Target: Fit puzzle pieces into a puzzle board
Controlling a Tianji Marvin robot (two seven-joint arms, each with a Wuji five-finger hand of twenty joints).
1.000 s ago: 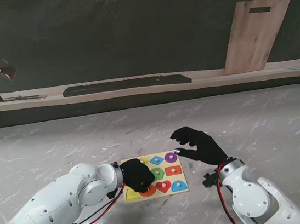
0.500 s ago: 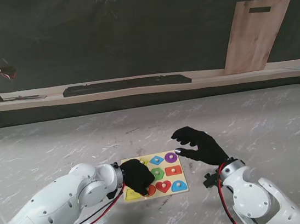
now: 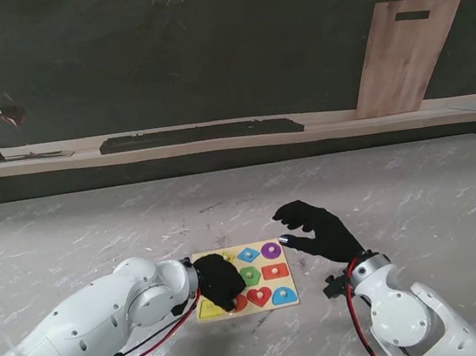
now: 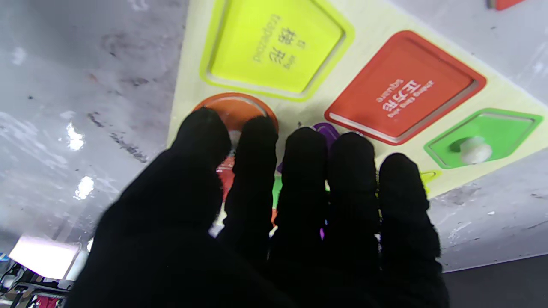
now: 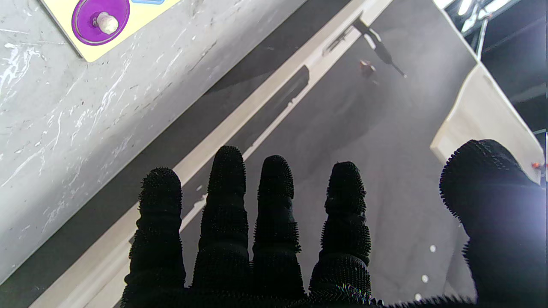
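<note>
Two arms rise from the near corners of your stand view, over a grey-veined marble tabletop (image 3: 415, 190) that runs wide and bare to both sides. Behind its far edge you see a pale shelf (image 3: 336, 123) against a dark wall, with a long black bar (image 3: 202, 134) lying on it and a wooden cutting board (image 3: 406, 55) leaning upright toward the right.

Your puzzle board (image 3: 265, 287), pale yellow, lies flat on the tabletop, about centre. Blue diamond, purple circle (image 3: 270, 250), green, orange, red heart and blue pieces sit in its slots. The left wrist view shows a yellow trapezoid slot (image 4: 274, 45) and a red square slot (image 4: 404, 87) both without pieces, and a green piece with a white knob (image 4: 486, 137).

Your left hand (image 3: 219, 280) is over the board's left part, fingers (image 4: 252, 162) pressed side by side and pointing down at an orange round piece (image 4: 235, 109); whether it grips anything you cannot tell.

Your right hand (image 3: 320, 230) hovers just beside the board's right edge, raised off the surface, fingers (image 5: 274, 201) spread with the thumb wide apart, holding nothing. Its wrist view catches the board's far right corner with the purple circle.

Open marble lies beyond the board's far edge and out to the right; more marble lies in front of the board, the near edge out of view.
</note>
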